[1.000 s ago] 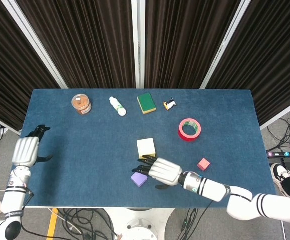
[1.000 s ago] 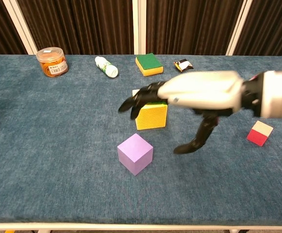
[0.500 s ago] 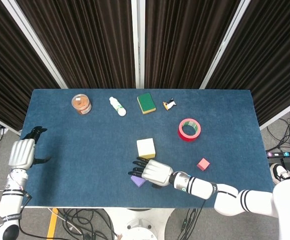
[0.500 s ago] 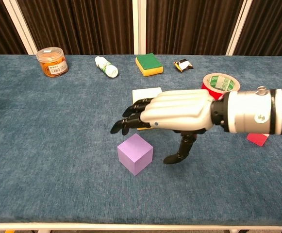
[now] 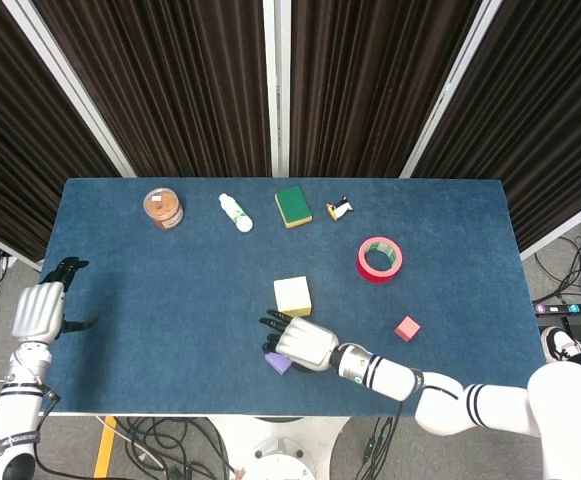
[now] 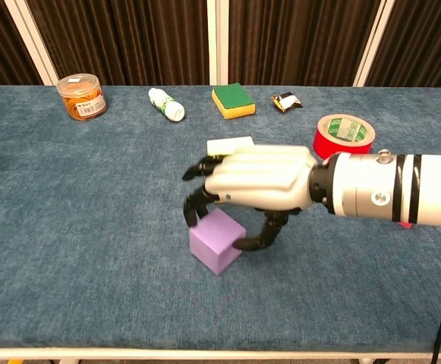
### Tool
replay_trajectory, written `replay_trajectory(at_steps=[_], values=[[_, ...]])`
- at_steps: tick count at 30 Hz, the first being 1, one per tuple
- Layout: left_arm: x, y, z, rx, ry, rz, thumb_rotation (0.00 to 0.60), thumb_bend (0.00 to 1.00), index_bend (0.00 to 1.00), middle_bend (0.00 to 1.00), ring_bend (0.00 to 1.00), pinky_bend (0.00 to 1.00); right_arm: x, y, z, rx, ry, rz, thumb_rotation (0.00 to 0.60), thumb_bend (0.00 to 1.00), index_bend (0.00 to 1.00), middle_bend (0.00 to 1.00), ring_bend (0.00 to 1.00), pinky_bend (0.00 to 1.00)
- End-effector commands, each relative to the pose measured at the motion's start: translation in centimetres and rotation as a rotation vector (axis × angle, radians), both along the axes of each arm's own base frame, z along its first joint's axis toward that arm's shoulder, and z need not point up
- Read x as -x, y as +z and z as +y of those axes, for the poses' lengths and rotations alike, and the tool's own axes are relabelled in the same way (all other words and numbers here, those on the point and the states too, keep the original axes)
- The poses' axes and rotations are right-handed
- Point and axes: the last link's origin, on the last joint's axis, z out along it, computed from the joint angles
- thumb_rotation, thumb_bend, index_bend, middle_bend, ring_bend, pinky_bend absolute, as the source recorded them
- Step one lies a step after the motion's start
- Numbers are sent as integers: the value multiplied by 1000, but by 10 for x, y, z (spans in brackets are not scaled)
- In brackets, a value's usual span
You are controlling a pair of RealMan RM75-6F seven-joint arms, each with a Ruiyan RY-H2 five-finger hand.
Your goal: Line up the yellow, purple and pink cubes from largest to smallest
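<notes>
The purple cube (image 6: 216,241) lies near the table's front edge, and my right hand (image 6: 258,182) is lowered over it. The fingers curl onto its left top edge and the thumb presses its right side. From the head view only a corner of the purple cube (image 5: 276,364) shows beside the right hand (image 5: 302,344). Just behind the hand sits the larger yellow cube (image 5: 292,295), of which only the pale top (image 6: 230,144) shows in the chest view. The small pink cube (image 5: 407,328) lies to the right, apart. My left hand (image 5: 38,310) hangs off the table's left edge, fingers apart, holding nothing.
Along the back stand an orange jar (image 5: 163,208), a white bottle (image 5: 236,212), a green sponge (image 5: 293,206) and a small penguin toy (image 5: 340,208). A red tape roll (image 5: 379,259) lies right of centre. My right forearm (image 6: 387,189) crosses the front right.
My right hand moved left and down onto the purple cube and closed its fingers and thumb around it; the cube shifted slightly. The left hand drifted a little outward.
</notes>
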Motion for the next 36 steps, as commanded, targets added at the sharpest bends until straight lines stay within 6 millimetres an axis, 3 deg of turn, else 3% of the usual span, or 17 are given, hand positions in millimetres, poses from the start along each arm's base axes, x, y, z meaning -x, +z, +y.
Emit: replay_trajectory(at_steps=[1, 6, 10, 14, 20, 29, 36], values=[[0, 1, 0, -5, 0, -4, 600, 73, 239, 242, 290, 487, -5, 22, 0, 50, -12, -89, 600, 327, 501, 417, 90, 0], [1, 2, -1, -13, -6, -11, 600, 72, 239, 243, 290, 487, -2, 73, -8, 159, -78, -189, 600, 326, 498, 416, 91, 0], [1, 2, -2, -17, -12, -18, 600, 72, 239, 243, 290, 487, 18, 110, -19, 267, -186, -180, 600, 320, 475, 416, 90, 0], [1, 2, -3, -16, -15, -19, 600, 72, 238, 243, 290, 487, 45, 121, -33, 307, -347, -126, 600, 310, 448, 409, 90, 0], [0, -1, -5, 1, -25, -15, 600, 71, 239, 242, 290, 487, 62, 103, -50, 294, -518, -40, 600, 292, 372, 401, 90, 0], [-2, 1, -10, -1, -29, -19, 600, 71, 239, 242, 290, 487, 49, 61, -64, 250, -592, 3, 600, 289, 311, 389, 89, 0], [0, 0, -11, 4, -21, -15, 600, 71, 239, 242, 290, 487, 39, 41, -72, 228, -636, 5, 600, 289, 258, 381, 86, 0]])
